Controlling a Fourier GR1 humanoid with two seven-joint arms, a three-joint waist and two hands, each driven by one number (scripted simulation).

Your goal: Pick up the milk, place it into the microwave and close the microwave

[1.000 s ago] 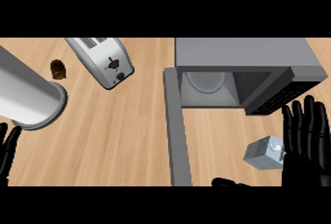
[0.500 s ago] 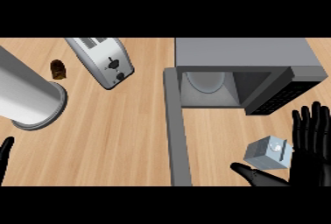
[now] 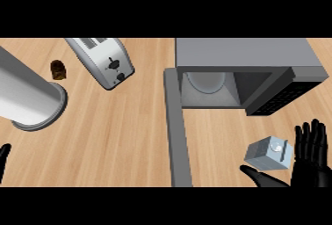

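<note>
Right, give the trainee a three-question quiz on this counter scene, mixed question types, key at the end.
1. True or false: the microwave door stands open.
2. Which object lies nearest the right hand? A) toaster B) milk C) grey cylinder
3. Fill in: the right hand's fingers are ____ and have not yet closed on the milk.

Key: 1 true; 2 B; 3 open, with the thumb reaching under the carton and the fingers straight beside it.
</note>
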